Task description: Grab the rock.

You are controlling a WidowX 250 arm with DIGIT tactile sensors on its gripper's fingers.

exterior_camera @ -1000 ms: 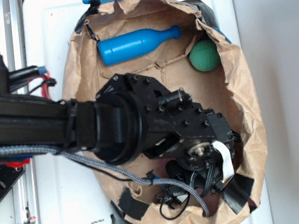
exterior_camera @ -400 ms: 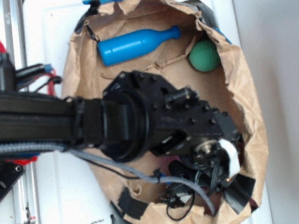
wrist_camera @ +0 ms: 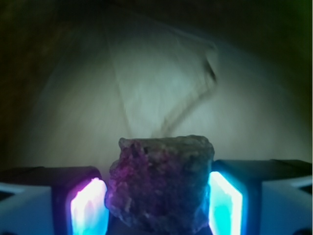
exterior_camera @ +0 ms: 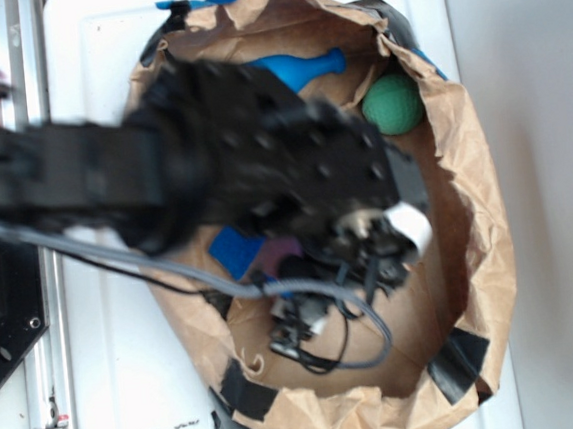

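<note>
In the wrist view the rock (wrist_camera: 161, 181), dark, lumpy and mottled, sits between my gripper's (wrist_camera: 157, 198) two glowing pads, the left pad (wrist_camera: 88, 208) and the right pad (wrist_camera: 226, 203). Both pads press against its sides, and the gripper is shut on it. Pale creased paper lies behind and below the rock, apart from it. In the exterior view my black arm (exterior_camera: 262, 166) is blurred over the middle of the brown paper bag (exterior_camera: 473, 218). The gripper is blurred there too, and I cannot make out the rock.
A smooth green ball (exterior_camera: 391, 103) rests at the bag's upper right. A blue bottle (exterior_camera: 306, 66) lies along the top, mostly under my arm. Loose black cables (exterior_camera: 322, 337) hang below the wrist. Black tape (exterior_camera: 458, 358) patches the bag's rim, whose crumpled walls stand all around.
My arm has swung from the bag's lower right up to its middle, now covering most of the blue bottle. It is motion-blurred. The ball has not moved.
</note>
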